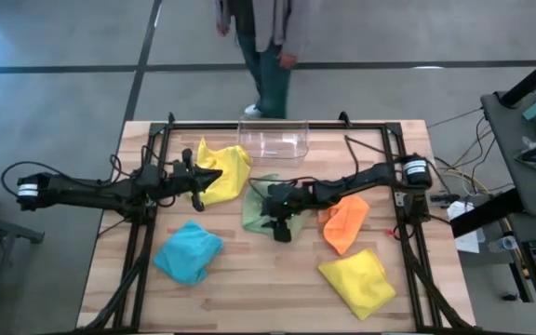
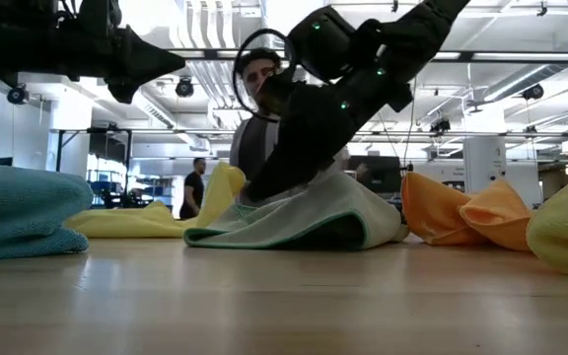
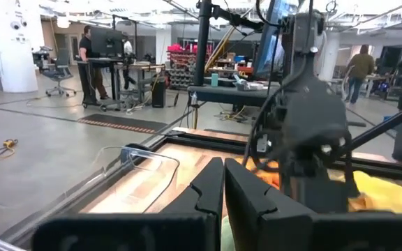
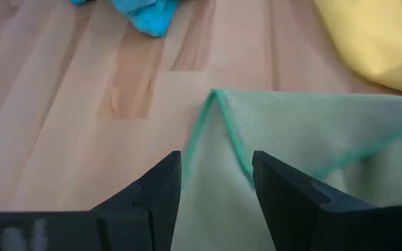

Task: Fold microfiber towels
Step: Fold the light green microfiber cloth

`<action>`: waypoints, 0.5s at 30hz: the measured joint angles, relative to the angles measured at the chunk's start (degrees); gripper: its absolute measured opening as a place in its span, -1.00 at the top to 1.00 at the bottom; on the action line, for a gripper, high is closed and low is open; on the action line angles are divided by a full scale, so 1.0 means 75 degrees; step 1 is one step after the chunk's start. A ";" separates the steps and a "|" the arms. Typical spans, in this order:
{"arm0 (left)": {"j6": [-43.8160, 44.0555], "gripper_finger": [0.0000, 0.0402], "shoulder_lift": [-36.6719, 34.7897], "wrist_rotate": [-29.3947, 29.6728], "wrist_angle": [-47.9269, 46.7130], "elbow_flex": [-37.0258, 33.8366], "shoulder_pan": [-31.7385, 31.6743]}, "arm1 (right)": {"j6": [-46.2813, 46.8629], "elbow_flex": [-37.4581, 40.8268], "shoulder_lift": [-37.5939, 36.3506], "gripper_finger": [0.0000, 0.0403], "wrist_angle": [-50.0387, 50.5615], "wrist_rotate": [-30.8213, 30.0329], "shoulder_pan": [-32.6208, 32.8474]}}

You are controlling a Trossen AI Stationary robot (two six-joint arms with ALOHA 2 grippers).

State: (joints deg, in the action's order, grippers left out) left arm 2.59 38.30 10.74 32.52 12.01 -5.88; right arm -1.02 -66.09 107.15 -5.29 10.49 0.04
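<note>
1. The clear plastic bin (image 1: 273,141) stands at the far middle of the wooden table (image 1: 249,298) and serves as the landmark here.
2. The pale green towel (image 1: 257,207) lies just in front of the bin, toward the near edge, crumpled with one edge folded over.
3. The right gripper (image 1: 282,226) is down on the green towel's near side; in the right wrist view its fingers (image 4: 160,192) stand apart with a fold of the green cloth (image 4: 285,146) between them, its teal-stitched edge running up the gap.
4. One yellow towel (image 1: 223,169) lies just left of the bin's front corner, bunched up.
5. The left gripper (image 1: 196,191) hangs at that yellow towel's left edge, its fingers (image 3: 211,195) pressed together on nothing.
6. The orange towel (image 1: 344,223) lies right of and in front of the bin, beside the green one.
7. The second yellow towel (image 1: 358,282) lies farther right and nearer the front edge.
8. The light blue towel (image 1: 189,253) lies well in front and left of the bin.
9. A person (image 1: 263,46) stands on the floor just behind the bin.
</note>
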 joint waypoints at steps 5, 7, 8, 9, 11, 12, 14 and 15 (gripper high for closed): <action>0.0018 1.00 -0.0012 -0.0012 -0.0004 0.0000 0.0001 | 0.0166 -0.0439 0.0542 0.17 0.0273 -0.0033 0.0089; 0.0020 1.00 -0.0012 -0.0029 0.0002 0.0003 0.0002 | 0.0225 -0.0556 0.0715 0.17 0.0284 -0.0159 0.0101; 0.0026 1.00 -0.0012 -0.0030 0.0004 0.0003 0.0002 | 0.0262 -0.0610 0.0786 0.17 0.0278 -0.0306 0.0113; 0.0041 1.00 -0.0014 -0.0031 0.0003 0.0003 0.0002 | 0.0323 -0.0657 0.0857 0.17 0.0278 -0.0454 0.0113; 0.0208 1.00 -0.0026 -0.0034 0.0002 0.0003 0.0002 | 0.0372 -0.0749 0.1001 0.17 0.0276 -0.0687 0.0113; 0.0275 1.00 -0.0026 -0.0053 0.0008 0.0003 0.0000 | 0.0393 -0.0796 0.1076 0.17 0.0273 -0.0780 0.0113; 0.0392 1.00 -0.0012 -0.0170 -0.0002 0.0003 -0.0001 | 0.0405 -0.0868 0.1175 0.17 0.0263 -0.0861 0.0113; 0.0402 1.00 -0.0012 -0.0218 -0.0009 0.0003 0.0002 | 0.0403 -0.0913 0.1230 0.17 0.0259 -0.0922 0.0113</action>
State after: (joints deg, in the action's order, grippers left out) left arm 5.61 38.22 9.11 32.45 12.03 -5.87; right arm 2.00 -72.94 116.37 -3.35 3.58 0.89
